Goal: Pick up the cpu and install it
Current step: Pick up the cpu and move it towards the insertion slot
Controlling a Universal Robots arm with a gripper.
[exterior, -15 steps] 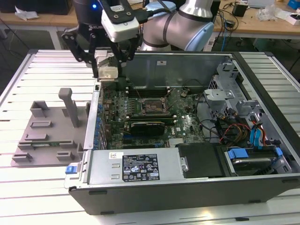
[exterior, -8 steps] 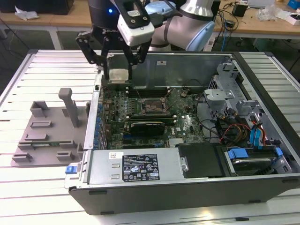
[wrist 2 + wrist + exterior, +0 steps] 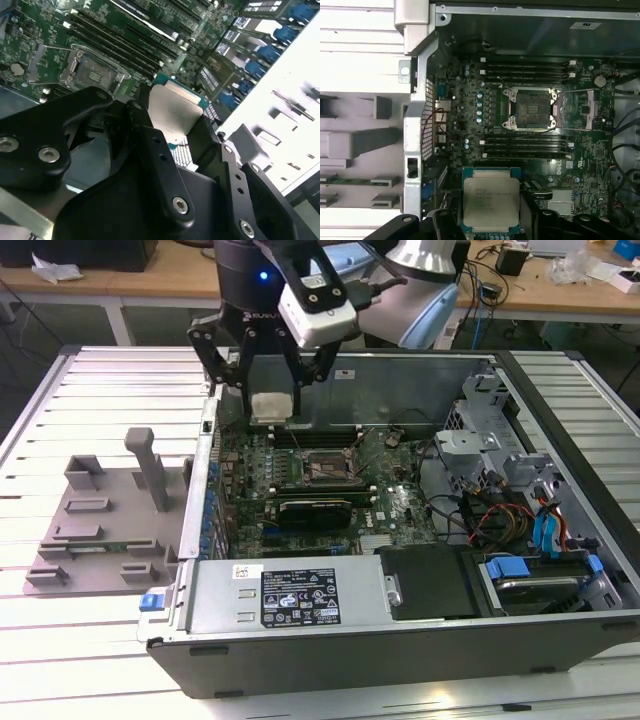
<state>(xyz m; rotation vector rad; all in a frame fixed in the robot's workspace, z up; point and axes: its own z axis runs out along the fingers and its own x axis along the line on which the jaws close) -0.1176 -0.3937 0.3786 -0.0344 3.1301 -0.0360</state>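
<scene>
The gripper (image 3: 270, 400) is clamped on the cpu (image 3: 491, 202), poised above the motherboard (image 3: 470, 100), beside the open socket (image 3: 530, 107). Best to carry it level, edges square to that socket.
</scene>
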